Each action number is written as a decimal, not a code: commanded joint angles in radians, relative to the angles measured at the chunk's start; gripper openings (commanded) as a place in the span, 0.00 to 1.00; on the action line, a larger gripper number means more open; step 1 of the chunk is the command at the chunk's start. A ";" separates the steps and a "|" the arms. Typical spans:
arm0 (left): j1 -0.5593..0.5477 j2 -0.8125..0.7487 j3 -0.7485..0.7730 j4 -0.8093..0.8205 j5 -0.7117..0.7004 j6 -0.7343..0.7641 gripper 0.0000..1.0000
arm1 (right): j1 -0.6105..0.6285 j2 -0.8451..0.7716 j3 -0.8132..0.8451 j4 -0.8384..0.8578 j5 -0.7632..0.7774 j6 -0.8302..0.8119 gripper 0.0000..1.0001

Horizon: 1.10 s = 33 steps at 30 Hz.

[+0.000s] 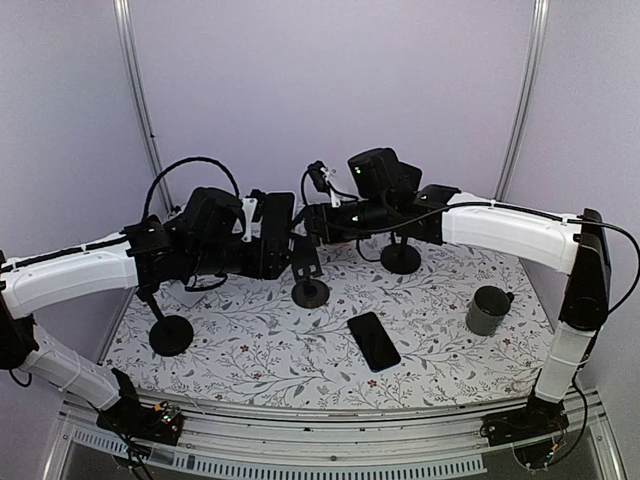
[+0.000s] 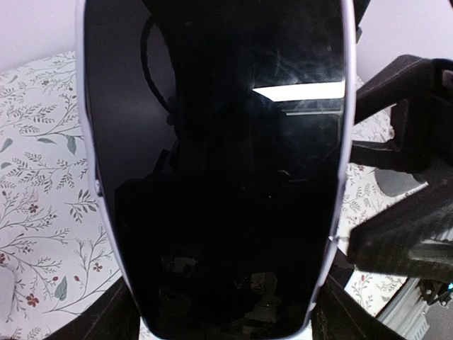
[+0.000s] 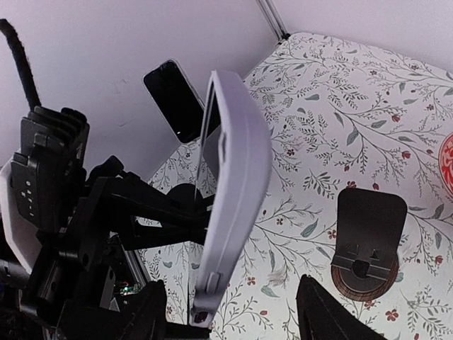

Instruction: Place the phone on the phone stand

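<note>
A phone in a lavender case [image 1: 275, 235] is held upright on edge above the table by my left gripper [image 1: 258, 240], which is shut on it. Its black screen [image 2: 212, 177] fills the left wrist view, with the gripper [image 2: 226, 329] at its lower end. In the right wrist view the phone [image 3: 233, 184] shows edge-on, its end between the spread fingers of my open right gripper [image 3: 237, 319], which sits just right of the phone [image 1: 312, 222]. The black phone stand [image 1: 310, 288] with a round base stands below the phone; it also shows in the right wrist view [image 3: 368, 237].
A second black phone [image 1: 373, 340] lies flat at the table's front middle. A grey mug [image 1: 488, 310] stands at the right. Another stand [image 1: 400, 258] is at the back and one [image 1: 170, 335] at the front left. A dark phone [image 3: 177, 99] shows at the table's left edge.
</note>
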 commanded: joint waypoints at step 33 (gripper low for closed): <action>0.140 -0.161 0.012 0.002 0.568 0.447 0.84 | -0.089 -0.211 -0.270 0.047 -0.495 -0.396 0.00</action>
